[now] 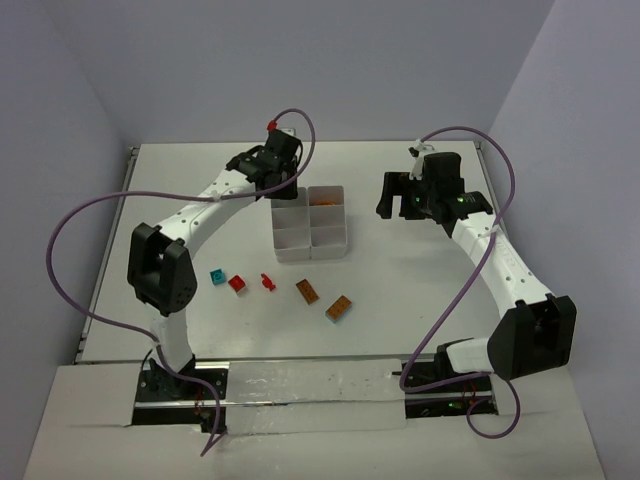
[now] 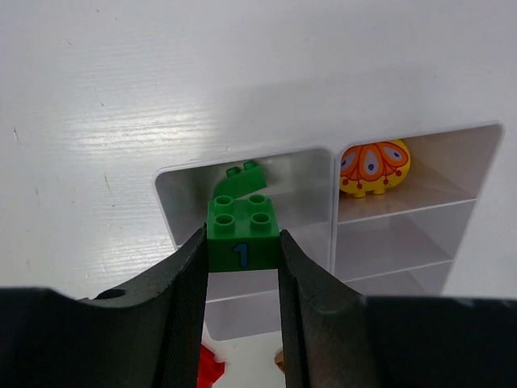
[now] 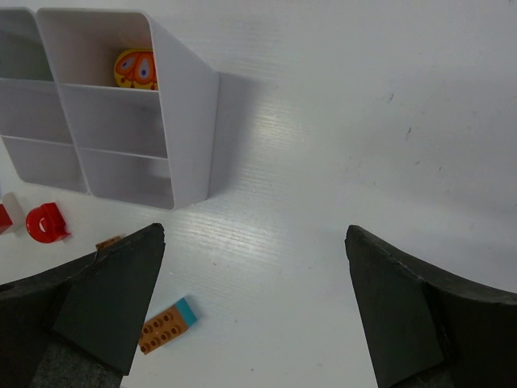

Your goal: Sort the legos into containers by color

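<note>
Bare counter (image 1: 400, 275) opens right of the white tray (image 1: 309, 253); loose bricks (image 1: 308, 291) lie scattered along its near side.

Top view: fixed high behind the arm bases, looking down and forward over the whole white desk (image 1: 385, 285). Left wrist view: very close, peering between the dark left fingers (image 2: 178, 307) into the white plastic six-compartment tray (image 2: 404, 267). Right wrist view: higher up, between the dark right fingers (image 3: 113, 299), facing down beside the tray. All three share the tray.
</note>
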You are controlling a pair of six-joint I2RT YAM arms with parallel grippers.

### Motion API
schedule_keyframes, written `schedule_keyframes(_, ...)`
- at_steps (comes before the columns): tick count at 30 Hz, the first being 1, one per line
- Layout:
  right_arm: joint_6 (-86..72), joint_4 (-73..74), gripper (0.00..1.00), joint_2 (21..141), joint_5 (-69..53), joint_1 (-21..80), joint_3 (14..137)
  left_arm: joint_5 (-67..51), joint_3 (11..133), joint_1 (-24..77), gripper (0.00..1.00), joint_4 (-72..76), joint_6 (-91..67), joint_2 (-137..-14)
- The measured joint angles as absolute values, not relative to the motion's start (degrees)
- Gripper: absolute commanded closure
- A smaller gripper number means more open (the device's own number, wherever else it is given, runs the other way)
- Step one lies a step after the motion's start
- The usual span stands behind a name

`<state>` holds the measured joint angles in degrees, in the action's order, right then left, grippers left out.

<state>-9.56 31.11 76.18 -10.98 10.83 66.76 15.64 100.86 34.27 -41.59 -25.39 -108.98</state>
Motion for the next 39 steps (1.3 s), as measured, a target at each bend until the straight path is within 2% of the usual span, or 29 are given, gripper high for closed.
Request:
schedule_keyframes(1, -9.6, 31.1, 0.00, 76.2, -11.0, 10.8, 66.8, 15.5, 100.9, 34.2, 0.76, -41.6, -25.4, -109.5)
schedule_keyframes(4, -9.6, 31.1, 0.00, 76.2, -11.0, 10.8, 66.8, 15.4, 100.9, 34.0, 0.53, -42.0, -25.5, -110.7)
schedule_keyframes(5, -9.6, 31.1, 0.00, 76.2, -11.0, 10.8, 66.8, 15.4, 100.9, 34.0, 0.50, -42.2, -25.5, -110.9)
schedule_keyframes(7, -9.6, 31.1, 0.00, 76.2, -11.0, 10.8, 66.8, 15.4, 100.9, 33.9, 0.31, -42.5, -25.5, -111.1)
schedule_keyframes(12, -9.6, 31.1, 0.00, 76.2, -11.0, 10.8, 66.8, 14.4, 100.9, 33.7, 0.08, -42.6, -25.0, -111.2)
schedule_keyframes(19, -9.5, 31.2, 0.00, 76.2, -11.4, 10.8, 66.8, 10.4, 98.1, 33.6, 0.04, -41.4, -19.4, -105.9)
schedule_keyframes(30, -7.7, 31.0, 0.00, 76.2, -14.4, 11.3, 66.8, -9.4, 72.7, 27.5, 0.07, -42.8, 8.7, -70.0)
schedule_keyframes(35, -7.3, 31.1, 0.00, 76.2, -16.0, 11.5, 66.8, -16.5, 63.1, 25.7, 0.05, -51.6, 27.1, -66.2)
schedule_keyframes(39, -6.6, 31.1, 0.00, 76.2, -17.3, 11.8, 66.8, -17.7, 59.3, 22.9, 0.08, -55.9, 42.6, -66.3)
